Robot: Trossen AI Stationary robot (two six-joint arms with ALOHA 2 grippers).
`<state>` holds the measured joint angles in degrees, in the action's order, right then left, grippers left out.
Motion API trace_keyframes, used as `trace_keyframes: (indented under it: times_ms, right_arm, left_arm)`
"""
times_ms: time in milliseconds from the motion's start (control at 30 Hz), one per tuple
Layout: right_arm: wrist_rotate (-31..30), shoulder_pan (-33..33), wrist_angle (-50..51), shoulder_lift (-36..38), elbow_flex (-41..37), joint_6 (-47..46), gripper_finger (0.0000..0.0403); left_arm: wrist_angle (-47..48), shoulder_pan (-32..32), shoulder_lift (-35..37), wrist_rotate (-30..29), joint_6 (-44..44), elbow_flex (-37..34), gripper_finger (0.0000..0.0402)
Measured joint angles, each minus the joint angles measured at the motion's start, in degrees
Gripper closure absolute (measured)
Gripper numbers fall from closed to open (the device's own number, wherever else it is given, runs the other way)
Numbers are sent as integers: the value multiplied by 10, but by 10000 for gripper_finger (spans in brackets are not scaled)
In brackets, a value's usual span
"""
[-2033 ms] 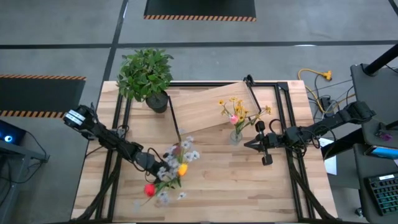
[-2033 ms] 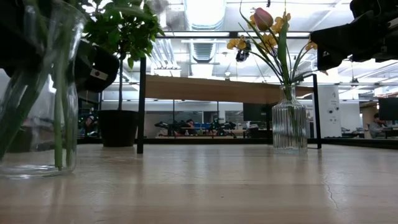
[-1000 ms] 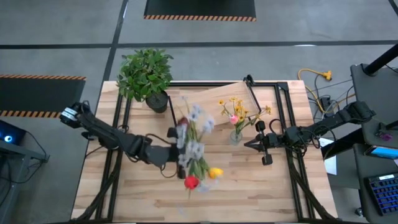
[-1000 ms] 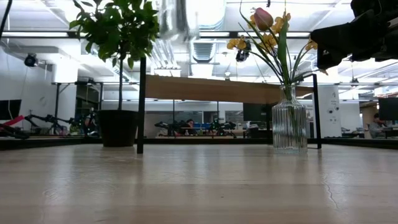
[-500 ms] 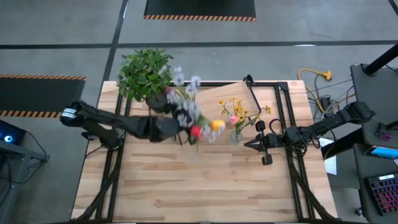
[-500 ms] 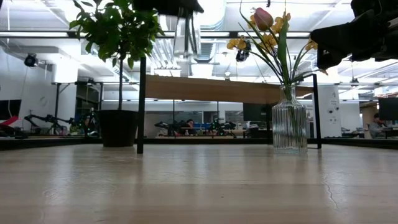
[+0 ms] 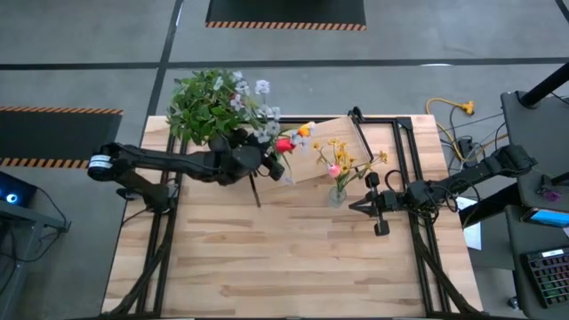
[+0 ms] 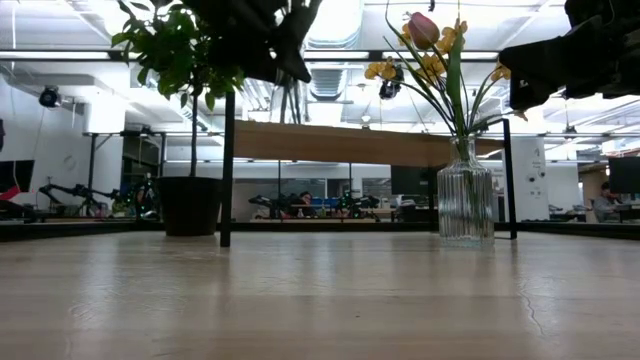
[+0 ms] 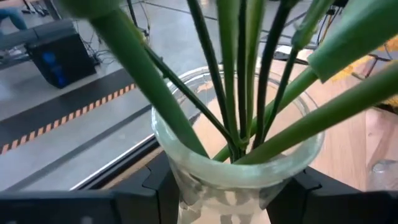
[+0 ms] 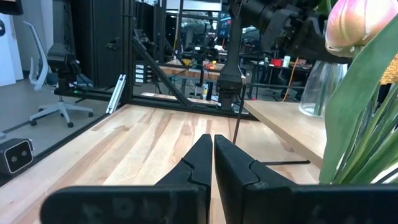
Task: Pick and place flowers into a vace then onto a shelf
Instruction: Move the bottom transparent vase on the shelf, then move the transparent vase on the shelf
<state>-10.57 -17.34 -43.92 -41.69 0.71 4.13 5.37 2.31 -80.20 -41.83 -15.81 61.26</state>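
My left gripper [image 7: 249, 161] is shut on a clear glass vase [image 9: 236, 163] that holds red and orange tulips [image 7: 286, 142] and white-lilac sprays [image 7: 249, 96]. It hangs high over the left end of the shelf [image 7: 313, 158], a light board on a black frame, next to the potted plant [image 7: 204, 105]. A second, ribbed vase [image 8: 465, 203] with yellow blooms and a pink bud [image 8: 421, 30] stands on its base on the table, beside the shelf. My right gripper [image 7: 368, 205] waits shut just right of that vase; its shut fingertips [image 10: 212, 155] show in the right wrist view. My left gripper pinches the clear vase at its neck [image 9: 186, 179], just below the rim, one finger [image 9: 158, 186] on each side. It comes in about level from the table's left. The vase is lifted clear of the table, mouth up, and the green stems [image 9: 239, 93] rise out of it.
The bushy plant in its dark pot [image 8: 190, 205] stands at the table's far left corner, close to the held flowers. Black shelf legs [image 8: 228, 170] rise from the table. The near half of the plank table [image 7: 293, 267] is bare. Cables and a desk lie off the right edge.
My left gripper has carried the vase from the table's near left part toward the far edge and upward, to above the shelf's left end. The vase is lifted clear of the table and the blooms now reach beside the potted plant.
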Motion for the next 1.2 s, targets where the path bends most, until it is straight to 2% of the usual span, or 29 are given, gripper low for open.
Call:
trace_keyframes:
  times_ms: [300,700,867,1200]
  right_arm:
    - [0,0,0,0,0,1,394]
    - [0,0,1,0,0,0,394]
    - [0,0,2,0,0,0,394]
    - [0,0,4,0,0,2,394]
  left_arm:
    - [-2,1,1,24,-13,-9,242]
    - [2,4,7,29,4,-10,142]
    - [24,2,40,35,9,-11,120]
    - [86,-24,131,90,9,-41,117]
